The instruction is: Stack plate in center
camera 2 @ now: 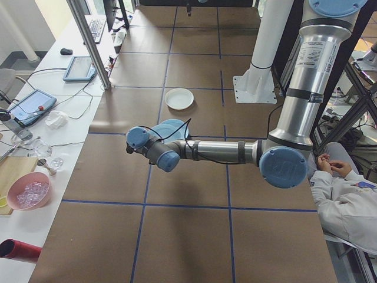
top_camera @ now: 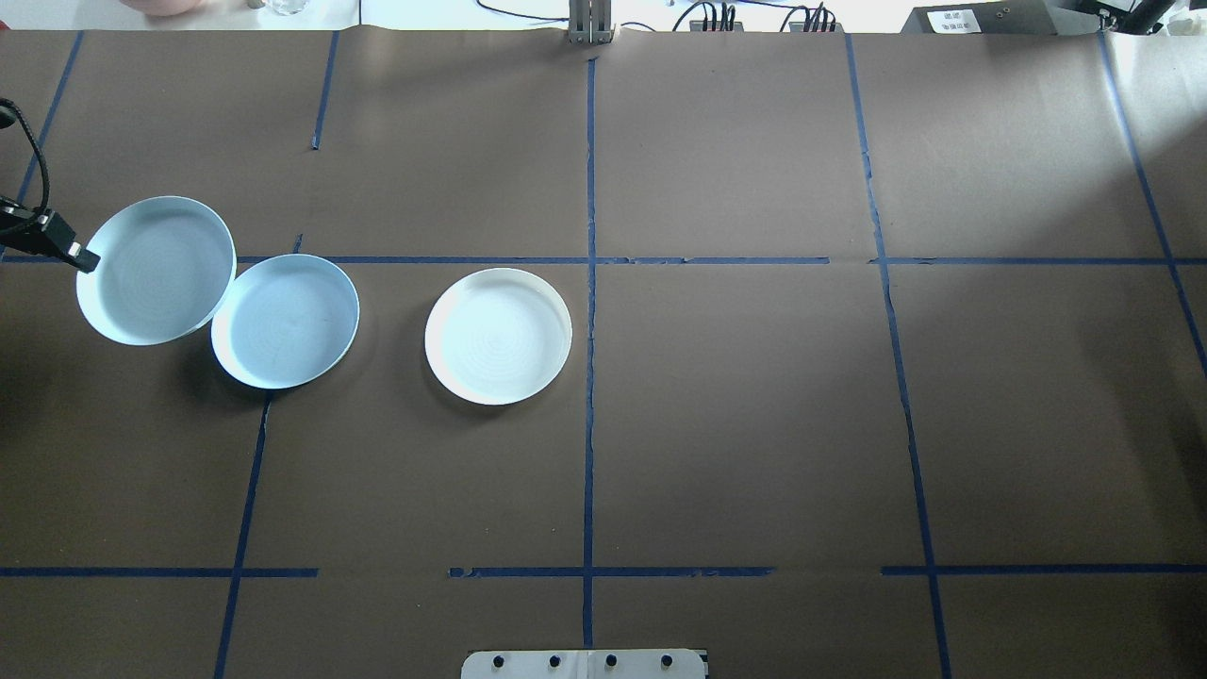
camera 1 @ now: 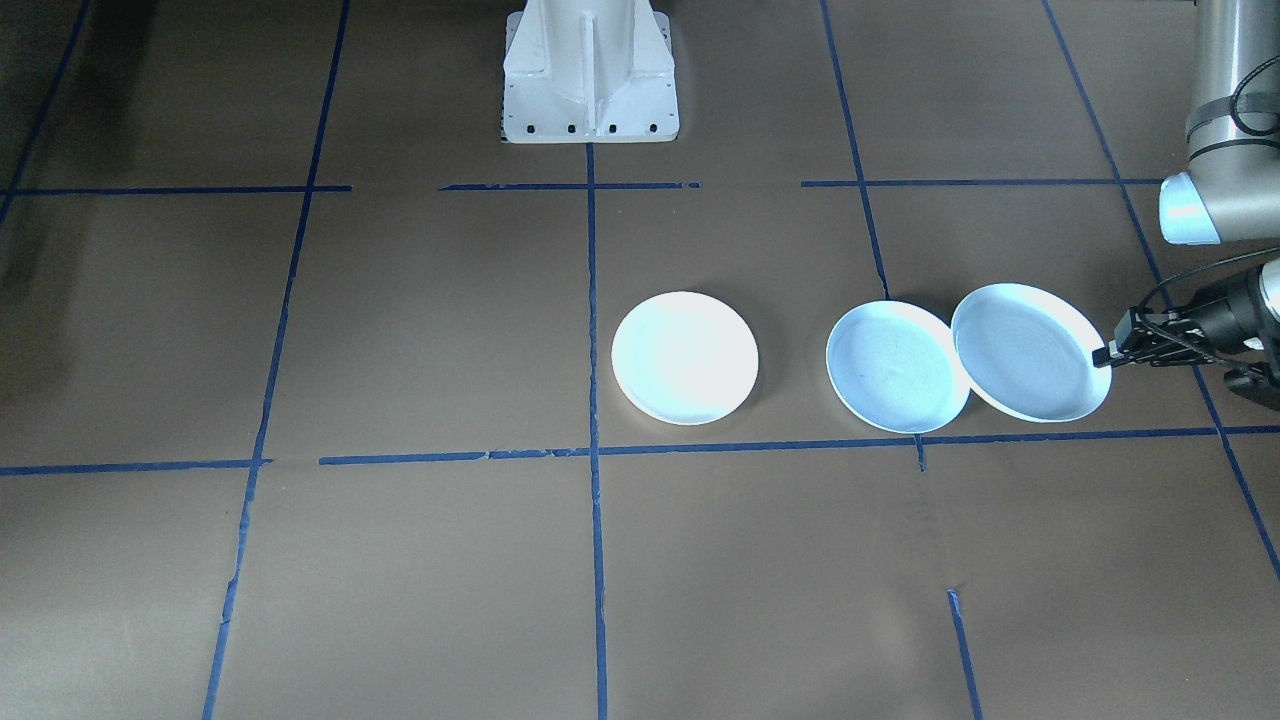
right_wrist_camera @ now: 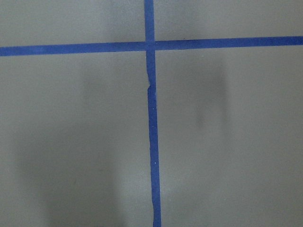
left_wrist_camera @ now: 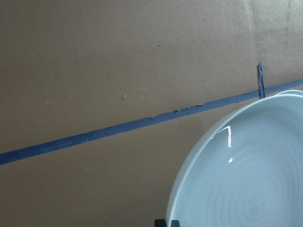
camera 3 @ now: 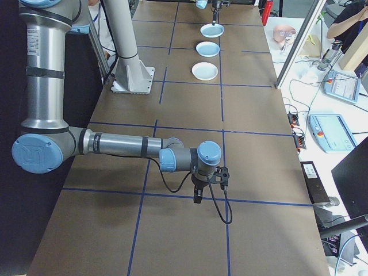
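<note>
Pinching the lifted plate's (top_camera: 156,269) outer rim, left tool (top_camera: 83,258) clamped, overlapping center plate (top_camera: 286,321)

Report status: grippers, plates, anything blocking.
Left gripper shut on outer blue plate, lifted, its edge over middle blue plate. Right gripper off aside, state unclear. White plate untouched; nothing blocking.

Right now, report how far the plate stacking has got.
Done: nothing is stacked yet. In hand: the left gripper clamps the rim of one bluish plate, lifted and overlapping the edge of the center plate. Left: set it squarely on that plate, then add the white plate, which lies apart.
</note>
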{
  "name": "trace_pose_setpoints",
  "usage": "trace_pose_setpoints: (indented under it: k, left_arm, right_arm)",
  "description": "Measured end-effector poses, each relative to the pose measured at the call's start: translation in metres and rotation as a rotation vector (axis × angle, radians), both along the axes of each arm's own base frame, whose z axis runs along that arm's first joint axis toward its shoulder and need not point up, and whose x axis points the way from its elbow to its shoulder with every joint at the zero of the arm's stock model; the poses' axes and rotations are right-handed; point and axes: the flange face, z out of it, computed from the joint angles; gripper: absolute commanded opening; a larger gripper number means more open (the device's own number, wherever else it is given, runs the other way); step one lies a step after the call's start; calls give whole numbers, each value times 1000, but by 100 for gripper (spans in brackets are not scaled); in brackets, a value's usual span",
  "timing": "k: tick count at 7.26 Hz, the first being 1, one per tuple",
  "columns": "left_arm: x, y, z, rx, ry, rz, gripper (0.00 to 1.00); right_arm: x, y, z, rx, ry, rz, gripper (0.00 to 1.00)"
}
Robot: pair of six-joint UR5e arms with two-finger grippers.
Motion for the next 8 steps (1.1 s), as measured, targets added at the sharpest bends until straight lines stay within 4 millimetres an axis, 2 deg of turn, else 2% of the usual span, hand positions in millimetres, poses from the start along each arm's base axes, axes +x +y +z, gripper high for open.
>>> trace_pose_setpoints:
  k: [3, 6, 8]
  left_arm:
    - [48, 7, -18, -64, -4, -7, 0]
    - [75, 6, -31, -72, -14, 0, 0]
    - [101, 6, -41, -63, -31, 8, 0]
  right_arm:
    - [0, 0, 0, 1, 0, 0, 100]
    - [0, 0, 0, 0, 0, 0, 100]
    - [0, 0, 0, 0, 0, 0, 100]
